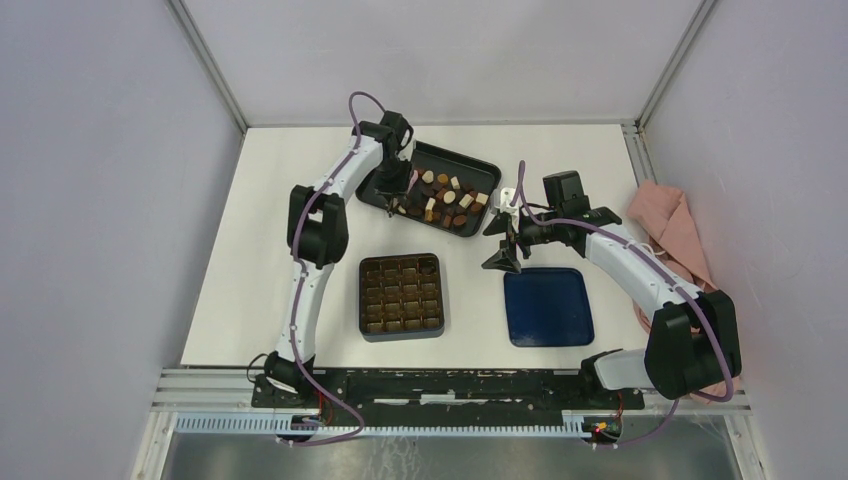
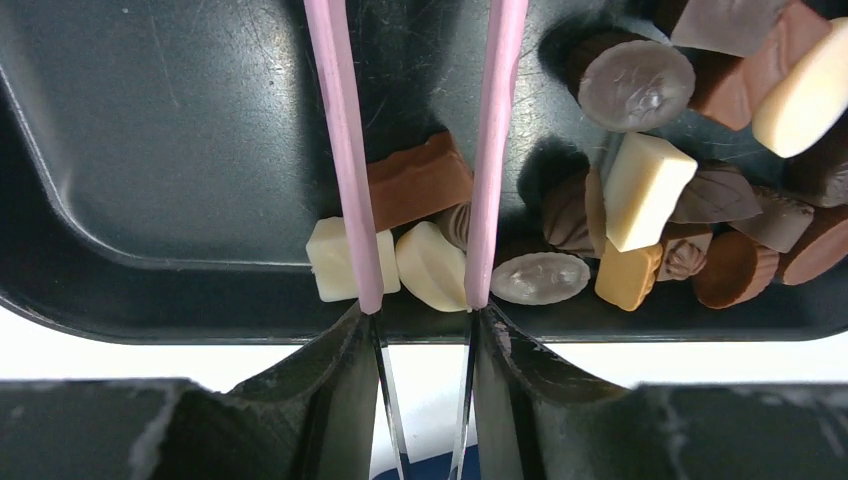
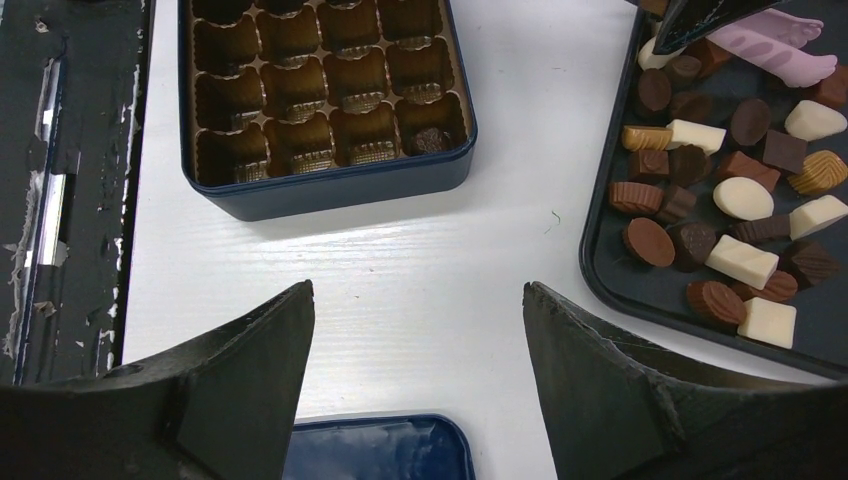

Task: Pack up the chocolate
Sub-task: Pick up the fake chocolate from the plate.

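Above chocolate (image 2: 640, 190) on the tray (image 2: 150, 150) — left gripper (image 2: 420, 345) clamps pink tweezers (image 2: 340, 150).

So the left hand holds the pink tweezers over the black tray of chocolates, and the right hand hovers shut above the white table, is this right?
Not quite: the right hand is open, not shut; the right wrist view shows its jaws wide apart above the white table. The left hand does hold the pink tweezers over the black tray of chocolates.
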Robot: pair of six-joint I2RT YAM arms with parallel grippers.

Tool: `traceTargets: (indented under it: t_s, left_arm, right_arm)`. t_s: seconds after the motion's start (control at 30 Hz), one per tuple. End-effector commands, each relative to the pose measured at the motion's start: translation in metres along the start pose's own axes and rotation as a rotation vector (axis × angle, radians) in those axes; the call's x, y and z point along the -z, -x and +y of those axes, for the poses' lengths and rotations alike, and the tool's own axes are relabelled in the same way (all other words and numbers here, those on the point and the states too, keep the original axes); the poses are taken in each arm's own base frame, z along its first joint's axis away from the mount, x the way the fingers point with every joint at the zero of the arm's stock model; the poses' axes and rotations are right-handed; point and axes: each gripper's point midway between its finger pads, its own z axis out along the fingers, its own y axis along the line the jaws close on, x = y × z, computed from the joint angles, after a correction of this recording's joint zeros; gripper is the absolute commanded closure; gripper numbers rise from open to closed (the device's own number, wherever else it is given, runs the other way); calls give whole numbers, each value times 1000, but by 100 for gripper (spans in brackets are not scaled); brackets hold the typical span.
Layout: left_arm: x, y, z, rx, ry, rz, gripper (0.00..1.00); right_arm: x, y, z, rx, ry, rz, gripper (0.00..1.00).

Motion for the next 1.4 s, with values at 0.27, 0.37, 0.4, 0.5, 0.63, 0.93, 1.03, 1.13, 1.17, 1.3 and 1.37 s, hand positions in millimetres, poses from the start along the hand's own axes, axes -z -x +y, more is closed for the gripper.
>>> traceTargets:
  t_s: [0.27,0.37,0.4,0.5,0.63,0.93,1.03,1.13,1.17,1.3,1.37]
  left_arm:
    - [7,14,-4,-59,-14,-38,60]
    - [5,12,-4,-58,-13,-29,60]
    - [4,11,-4,-58,-13,-24,60]
    - [4,9,-4,-58,-12,-18,60]
    - [4,9,-5,-59,-12,-15,58]
    - [5,8,-5,-57,-15,-15,70]
    - [11,10,-7,-57,-22,-27,77]
    - [23,15,-9,-54,-28,-52,83]
    - [28,17,-11,-55,-35,-65,83]
    - [49,26,-14,-55,-46,-124,90]
    - [59,28,-13,-52,-44,-152,92]
  right_arm:
    - [3,21,-5,54,9,-44,18]
    - [3,21,-4,54,11,-44,18]
    - [3,21,-4,55,12,-44,18]
    - [4,21,-4,56,11,-45,18]
    - [4,22,-3,58,14,-45,18]
    - [4,23,-3,63,15,-45,18]
    - [4,23,-3,64,15,-46,18]
    - [4,23,-3,65,15,-45,18]
    - [4,23,-2,64,16,-45,18]
    - [5,22,-3,64,15,-45,18]
    - [5,23,-3,64,16,-46,18]
